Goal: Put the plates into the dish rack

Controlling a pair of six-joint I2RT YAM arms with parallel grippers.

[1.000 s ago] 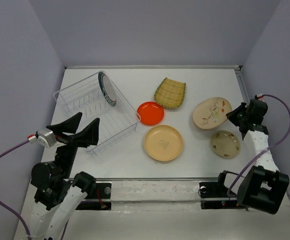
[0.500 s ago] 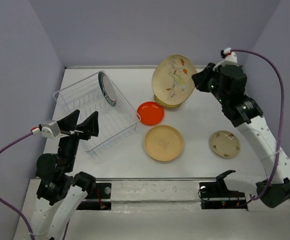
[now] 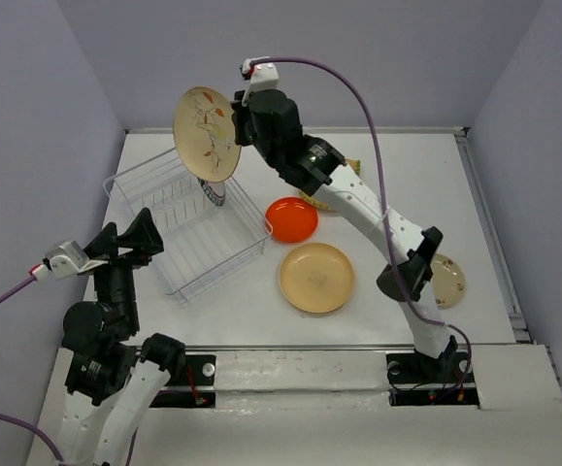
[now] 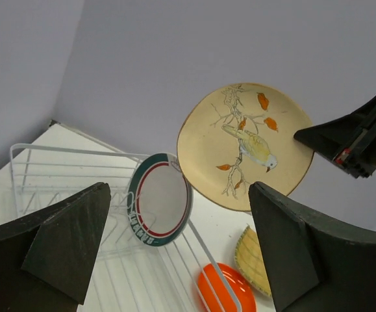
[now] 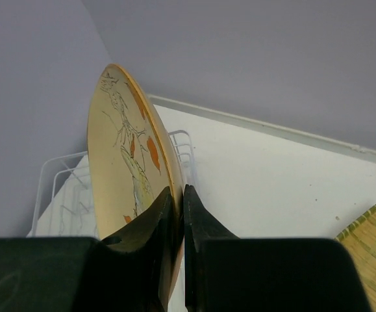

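Top external view, stock as it lies: your right gripper (image 3: 240, 131) is clenched on the rim of the bird-painted cream plate (image 3: 206, 133), which stands on edge in the air at the upper left of the frame, its painted face turned toward the lower left. Dish rack (image 3: 224, 260): directly beneath and running toward the lower right of that plate, with one green-rimmed plate (image 3: 214, 191) upright at its far end, just under the held plate's lower edge. The two plates look roughly parallel, so the drop is likely straight down from the jaws, into a slot on the near side of the green-rimmed one; watch that the rims do not knock. Left gripper (image 3: 125, 240): lower left of the frame, jaws spread wide and holding nothing, just beside the rack's near end. Flat on the table (image 3: 407, 165) at centre and right: orange-red plate (image 3: 291, 220), tan plate (image 3: 316, 278), small cream plate (image 3: 447, 282), yellow woven plate (image 4: 256, 260). Your right arm is nearer all four.
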